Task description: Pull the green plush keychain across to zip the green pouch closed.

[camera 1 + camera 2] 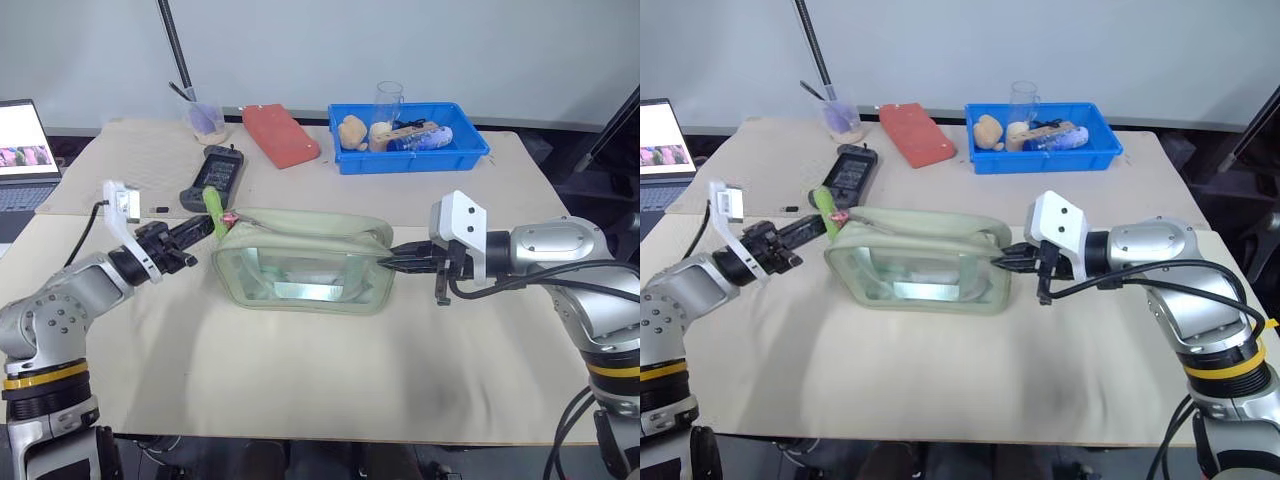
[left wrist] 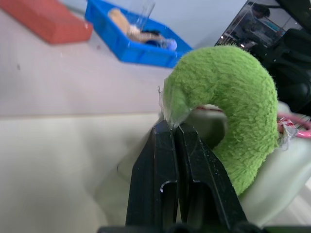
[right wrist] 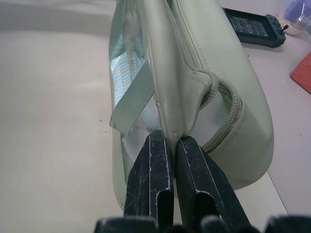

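Beige-covered tabletop point(image 1: 300, 390) against a pale wall. Green pouch point(image 1: 305, 262) lies mid-tabletop, long side toward the near edge. Left gripper point(image 2: 174, 127), jaws pressed shut, pinches the green plush keychain point(image 2: 228, 102) at the pouch's left end. Right gripper point(image 3: 171, 141), jaws shut, clamps the seamed edge at the pouch's right end. Blue tray point(image 1: 408, 140) with small items sits at the far edge; orange-red block point(image 1: 281, 134) and black handheld device point(image 1: 213, 176) lie left of it.
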Controlling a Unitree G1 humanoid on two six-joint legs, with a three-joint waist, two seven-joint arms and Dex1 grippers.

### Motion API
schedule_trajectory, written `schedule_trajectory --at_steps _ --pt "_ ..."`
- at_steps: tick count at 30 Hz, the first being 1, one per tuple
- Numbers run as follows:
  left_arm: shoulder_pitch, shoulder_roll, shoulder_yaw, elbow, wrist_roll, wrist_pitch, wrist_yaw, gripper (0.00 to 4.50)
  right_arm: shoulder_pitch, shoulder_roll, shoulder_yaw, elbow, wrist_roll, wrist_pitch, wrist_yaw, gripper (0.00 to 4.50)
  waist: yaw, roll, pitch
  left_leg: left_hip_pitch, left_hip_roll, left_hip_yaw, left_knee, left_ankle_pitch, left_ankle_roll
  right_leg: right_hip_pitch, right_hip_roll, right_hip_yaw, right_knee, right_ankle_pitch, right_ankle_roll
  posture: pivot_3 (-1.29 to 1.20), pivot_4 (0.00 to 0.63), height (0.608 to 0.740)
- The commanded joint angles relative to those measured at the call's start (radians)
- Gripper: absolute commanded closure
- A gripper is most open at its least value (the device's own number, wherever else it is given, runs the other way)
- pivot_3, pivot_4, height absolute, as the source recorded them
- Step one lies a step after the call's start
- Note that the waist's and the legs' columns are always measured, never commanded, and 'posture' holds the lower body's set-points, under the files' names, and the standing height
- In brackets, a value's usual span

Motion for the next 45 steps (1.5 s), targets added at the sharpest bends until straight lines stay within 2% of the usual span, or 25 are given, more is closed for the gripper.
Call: schedule_trajectory --at_steps 1,3,8,12,18,21,29,36,41,45 --pt "-0.088 0.041 0.069 0.017 -0.056 0.002 0.008 4.48 -0.001 0.004 -0.017 -0.011 0.0 -0.013 -0.009 4.5 0.0 0.0 0.0 0.0 0.0 0.0 0.0 0.0 0.0 0.0 0.0 0.0 0.0 0.0 0.0 0.0 0.15 0.74" --pt "-0.138 0.057 0.053 0.004 -0.071 0.014 0.0 4.48 0.0 0.005 -0.016 -0.007 -0.004 -0.017 -0.009 4.5 -0.001 0.0 0.0 0.0 0.0 0.0 0.0 0.0 0.0 0.0 0.0 0.0 0.0 -0.001 0.001 0.0 0.15 0.74" --pt "-0.224 0.062 -0.087 -0.082 -0.046 0.035 -0.008 4.48 -0.001 0.013 -0.013 -0.008 -0.006 -0.016 -0.015 4.5 0.002 0.0 0.0 -0.001 -0.002 0.0 0.0 0.0 0.0 0.001 -0.002 0.001 -0.001 0.0 0.003 0.0 0.15 0.74" --pt "-0.196 0.107 -0.247 -0.143 0.074 -0.038 -0.108 4.48 0.01 0.012 -0.014 -0.002 -0.017 -0.028 -0.017 4.5 0.0 0.0 0.0 -0.001 -0.003 0.0 0.0 0.0 0.0 0.001 -0.002 0.001 -0.001 0.001 0.003 0.0 0.15 0.74" --pt "-0.189 0.137 -0.364 -0.15 0.206 -0.172 -0.235 4.48 0.018 0.016 -0.02 -0.01 -0.015 -0.021 -0.028 4.5 -0.002 0.0 0.0 -0.001 -0.002 0.0 0.0 0.0 0.0 0.0 -0.001 0.001 -0.001 0.0 0.003 0.0 0.15 0.74" --pt "-0.206 0.131 -0.37 -0.139 0.224 -0.198 -0.266 3.58 0.021 0.015 -0.02 -0.014 -0.012 -0.018 -0.034 4.5 -0.001 0.0 0.0 -0.001 -0.002 0.0 0.0 0.0 0.0 0.0 -0.001 0.001 -0.002 -0.002 0.007 0.0 0.15 0.74" --pt "-0.277 0.168 -0.355 -0.11 0.256 -0.212 -0.319 0.01 0.022 0.015 -0.017 -0.01 -0.013 -0.021 -0.039 4.5 -0.002 0.0 0.0 -0.001 -0.002 0.0 0.0 0.0 0.0 0.0 -0.001 0.001 -0.002 -0.003 0.009 0.0 0.15 0.74" --pt "-0.316 0.289 -0.291 -0.078 0.241 -0.183 -0.389 0.01 0.016 0.021 -0.01 0.002 -0.019 -0.029 -0.038 4.5 -0.003 0.0 0.0 -0.001 -0.002 0.0 0.0 0.0 0.0 0.0 -0.001 0.001 -0.002 -0.003 0.009 0.0 0.15 0.74" --pt "-0.118 0.419 -0.211 -0.189 0.187 -0.133 -0.502 0.01 0.015 0.022 -0.014 0.006 -0.023 -0.032 -0.037 4.5 -0.011 0.0 0.0 0.0 -0.001 0.002 -0.002 0.0 0.0 -0.001 -0.001 0.002 -0.002 -0.003 0.009 0.0 0.15 0.74" --pt "0.042 0.443 -0.224 -0.226 0.304 -0.255 -0.501 0.01 0.007 0.027 -0.011 -0.003 -0.017 -0.022 -0.034 4.5 -0.001 0.0 0.0 0.0 0.001 0.002 -0.003 0.0 0.0 -0.001 0.0 0.001 -0.002 -0.004 0.007 0.0 0.15 0.74"
